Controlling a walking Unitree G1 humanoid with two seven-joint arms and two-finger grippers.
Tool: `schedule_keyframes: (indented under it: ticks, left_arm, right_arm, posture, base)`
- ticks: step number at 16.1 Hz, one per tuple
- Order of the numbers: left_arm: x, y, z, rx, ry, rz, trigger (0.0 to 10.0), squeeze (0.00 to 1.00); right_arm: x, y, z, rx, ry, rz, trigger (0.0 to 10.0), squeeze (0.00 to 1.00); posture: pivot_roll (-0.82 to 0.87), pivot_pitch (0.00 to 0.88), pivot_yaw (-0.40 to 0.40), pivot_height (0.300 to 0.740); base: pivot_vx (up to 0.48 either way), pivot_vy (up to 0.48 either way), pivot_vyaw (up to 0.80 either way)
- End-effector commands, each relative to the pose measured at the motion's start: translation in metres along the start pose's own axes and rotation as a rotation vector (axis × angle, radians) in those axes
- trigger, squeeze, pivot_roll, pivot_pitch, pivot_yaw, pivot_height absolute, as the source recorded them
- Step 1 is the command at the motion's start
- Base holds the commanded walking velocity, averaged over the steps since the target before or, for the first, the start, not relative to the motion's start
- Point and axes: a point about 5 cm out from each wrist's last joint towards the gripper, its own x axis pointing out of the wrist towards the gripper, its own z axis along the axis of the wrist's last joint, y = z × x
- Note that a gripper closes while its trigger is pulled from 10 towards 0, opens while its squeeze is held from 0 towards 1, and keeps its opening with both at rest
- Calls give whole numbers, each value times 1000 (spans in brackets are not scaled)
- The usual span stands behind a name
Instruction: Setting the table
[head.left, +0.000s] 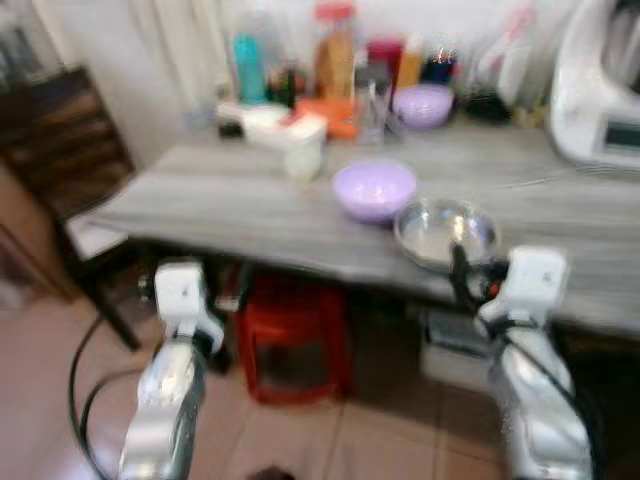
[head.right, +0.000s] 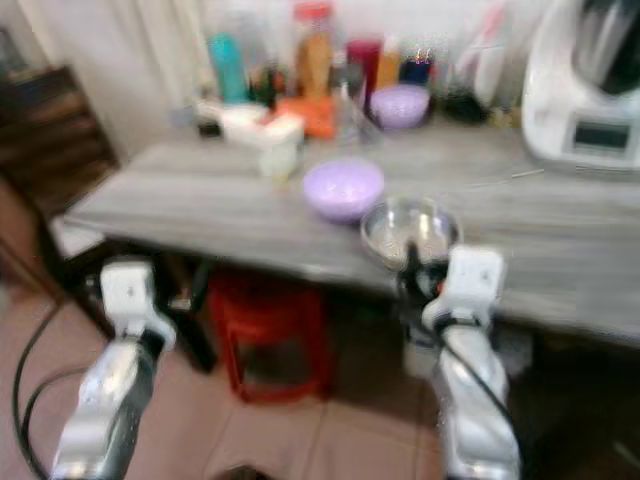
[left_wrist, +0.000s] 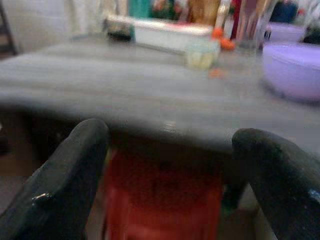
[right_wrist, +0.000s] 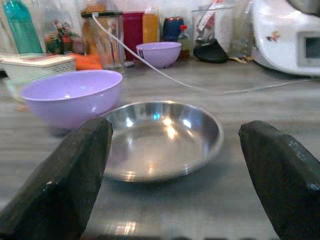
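Right claw (right_wrist: 170, 165) is wide open and empty, lined up at the counter (head.left: 250, 200) edge with the steel dish (right_wrist: 162, 137) dead ahead between its fingers. The lilac bowl (right_wrist: 72, 97) sits just beside the dish at its 10 o'clock. Left claw (left_wrist: 170, 170) is also spread wide, holding nothing, low at the counter edge above a red stool (head.left: 290, 340). We judge the step is grabbing the dish — we'd go in low, pinch the near rim, and keep clear of the lilac bowl so it isn't nudged.
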Motion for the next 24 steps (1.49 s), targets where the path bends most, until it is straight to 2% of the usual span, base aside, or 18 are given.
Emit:
schedule_keyframes:
  ticks: [1,9,12,14,16,17,19,21,24]
  left_arm:
    - [7,-1,11,22,-30,-18,10000,0]
    - [5,0,9,13,-28,-22,10000,0]
    - [5,-1,8,7,-25,-49,10000,0]
    - [1,2,10,3,-52,-55,10000,0]
    - [-12,14,3,33,-51,-18,10000,0]
    - [-12,14,3,33,-51,-18,10000,0]
    - [-33,31,-12,46,0,23,10000,0]
    - [-35,30,-14,52,9,14,10000,0]
    - [-28,24,-9,46,-12,-19,10000,0]
  right_arm:
    - [1,1,3,8,-11,-6,10000,0]
    - [2,-1,3,46,-12,-15,10000,0]
    - [0,0,4,40,-16,-12,10000,0]
    - [-6,1,7,28,-46,5,10000,0]
    - [-22,4,3,13,-41,49,10000,0]
    - [-22,4,3,13,-41,49,10000,0]
    - [-42,-1,-6,-25,-10,76,10000,0]
    - [-46,-4,-9,-32,1,74,10000,0]
    - [-43,-2,-7,-37,-5,83,10000,0]
  posture:
    - [-103,0,81,740]
    - [-94,0,72,740]
    - [-95,0,69,740]
    - [-95,0,69,740]
    - [-100,0,71,740]
    - [-100,0,71,740]
    - [-98,0,72,740]
    - [-97,0,71,740]
    - [-98,0,71,740]
  base:
    - [-337,0,0]
    - [-323,0,0]
    - [0,0,0]
    - [0,0,0]
    - [0,0,0]
    - [0,0,0]
    - [0,0,0]
    - [0,0,0]
    - [0,0,-194]
